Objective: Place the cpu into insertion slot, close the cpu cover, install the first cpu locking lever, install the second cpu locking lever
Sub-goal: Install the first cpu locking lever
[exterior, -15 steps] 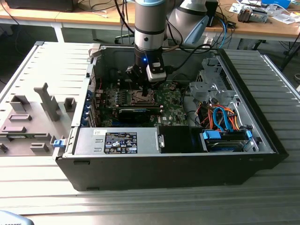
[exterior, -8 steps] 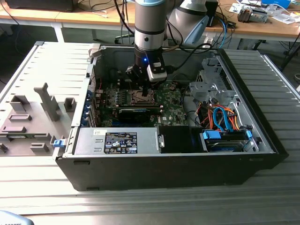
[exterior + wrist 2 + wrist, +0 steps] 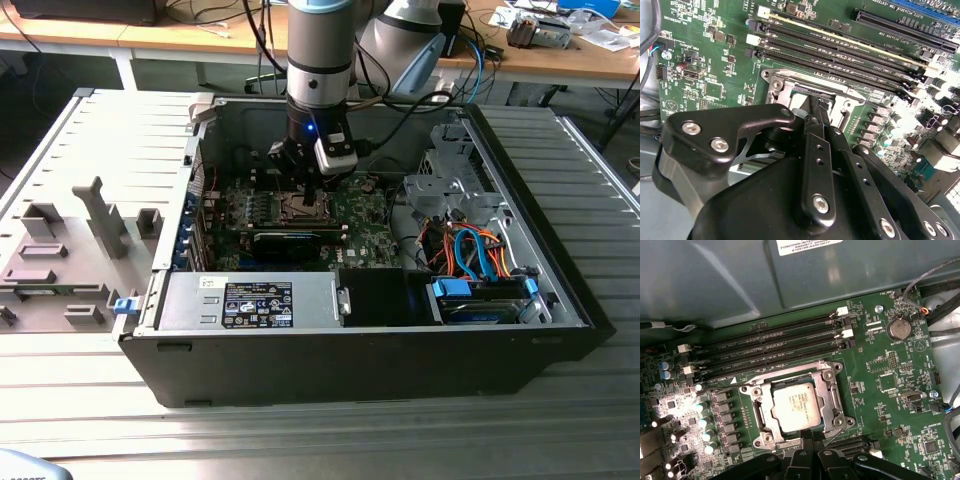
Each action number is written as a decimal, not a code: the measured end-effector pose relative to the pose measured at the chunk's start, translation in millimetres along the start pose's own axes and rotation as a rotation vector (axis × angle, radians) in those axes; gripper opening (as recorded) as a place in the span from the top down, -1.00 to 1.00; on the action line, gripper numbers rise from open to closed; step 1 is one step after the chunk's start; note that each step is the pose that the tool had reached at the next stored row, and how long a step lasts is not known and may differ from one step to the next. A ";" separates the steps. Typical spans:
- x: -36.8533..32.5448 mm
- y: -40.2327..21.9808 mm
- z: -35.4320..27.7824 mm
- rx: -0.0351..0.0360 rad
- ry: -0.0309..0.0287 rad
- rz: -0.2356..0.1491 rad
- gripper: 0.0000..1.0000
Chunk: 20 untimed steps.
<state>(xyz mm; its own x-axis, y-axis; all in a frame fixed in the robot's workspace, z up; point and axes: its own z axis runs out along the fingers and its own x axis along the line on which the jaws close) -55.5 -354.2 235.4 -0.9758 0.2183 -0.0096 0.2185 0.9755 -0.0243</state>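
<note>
Exterior view: high, well back from the open computer case, looking down at the motherboard. First wrist view: close above the insertion slot, facing down. Second wrist view: lower, slanting past the gripper. Shared in both wrist views: slot and memory slots.

The black gripper is hanging right over the insertion slot, its linkage blocking most of the socket so just the silver rim is peeking out. Long black memory slots are running just beyond it across the green circuit board.
</note>
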 end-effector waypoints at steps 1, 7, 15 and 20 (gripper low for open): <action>0.0 0.0 0.0 -0.0001 -0.0001 -0.003 0.79; 0.0 0.0 0.1 -0.0002 -0.0004 -0.016 0.79; 0.0 0.0 0.4 -0.0003 -0.0008 -0.033 0.79; 0.0 0.0 0.6 -0.0004 -0.0010 -0.040 0.79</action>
<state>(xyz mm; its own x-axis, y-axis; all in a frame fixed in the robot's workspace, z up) -55.5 -354.2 234.8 -0.9838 0.1788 -0.0096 0.1790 0.9836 -0.0243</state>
